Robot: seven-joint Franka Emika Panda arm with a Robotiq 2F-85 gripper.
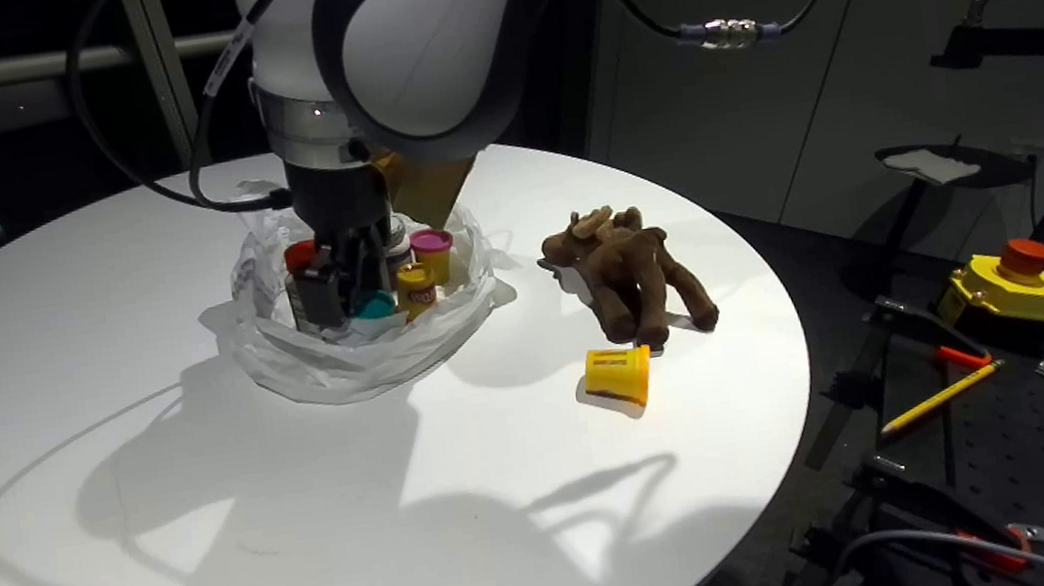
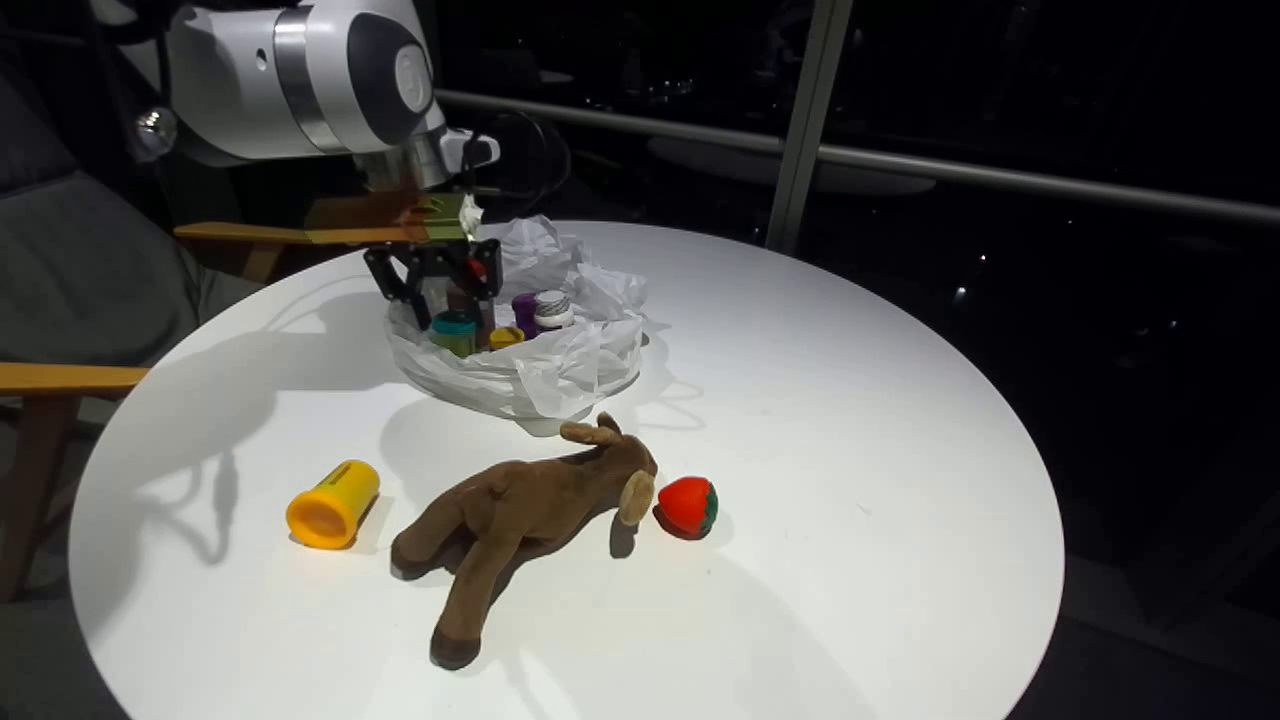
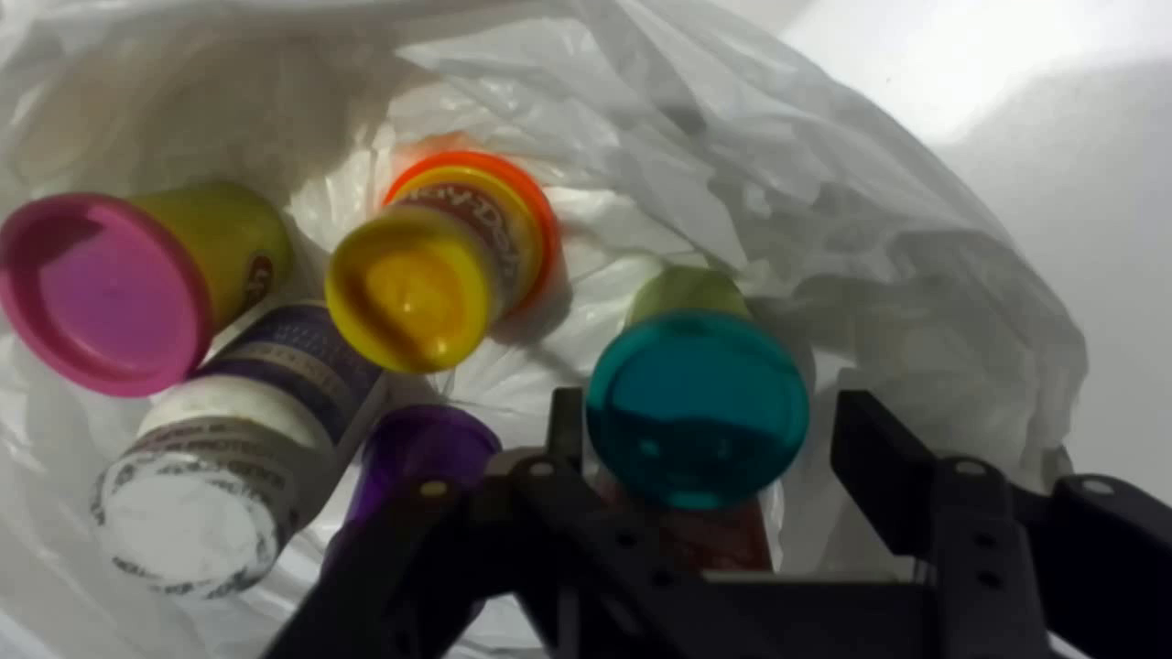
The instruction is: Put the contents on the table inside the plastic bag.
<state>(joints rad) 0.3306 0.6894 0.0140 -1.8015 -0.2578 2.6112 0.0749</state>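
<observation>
Three things wait on the worktop point(image 2: 850, 400): tipped yellow tub point(image 2: 335, 503), brown plush animal point(image 2: 530, 500), strawberry point(image 2: 687, 505). My hand point(image 3: 712, 432) stands spread around the teal-lidded tub point(image 3: 696, 412) inside the plastic bag point(image 3: 659, 91); I judge this the release, with a straight lift next.

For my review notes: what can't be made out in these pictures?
Purple tub: partly hidden by the pincer in the wrist view.
White bottle: label print blurred in the wrist view.
Bag: cut off by the wrist view's left edge.
Red-lidded container: partly behind the pincer in an exterior view.
Strawberry: out of sight in an exterior view, probably behind the toy.
</observation>
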